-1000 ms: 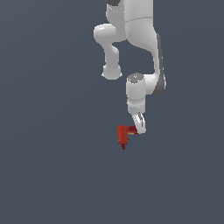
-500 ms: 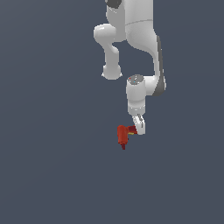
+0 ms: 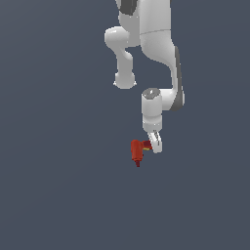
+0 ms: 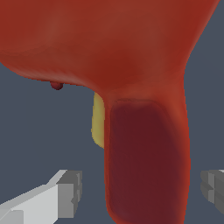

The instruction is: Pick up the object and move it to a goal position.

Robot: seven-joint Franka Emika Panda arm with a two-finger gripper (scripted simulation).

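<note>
Close in, from the wrist view, the small red L-shaped drill-like object (image 4: 131, 87) is seen filling most of the picture, its darker red handle (image 4: 146, 157) hanging down between the two grey fingertips (image 4: 70, 192) of the white pincer (image 4: 140, 194). A clear gap is seen on either side of the handle: the jaws stand wide and nothing is held. A small yellow mark (image 4: 99, 127) is made out beside the handle, just under the body.

Further off, in the exterior view, the drill-like object (image 3: 138, 150) is found lying on the plain dark grey surface (image 3: 58, 185), its narrow darker tip pointing toward the bottom of the picture. The pincer (image 3: 155, 142) is seen low beside it, at its exterior-view right end, with the white arm (image 3: 158, 58) rising above.

So the approach is judged to be done and the pincer is lined up around the handle. The grasp itself is not yet made. Left to do, it is judged: closing on the handle, lifting, and carrying to the goal. No goal marker can be made out in either view.
</note>
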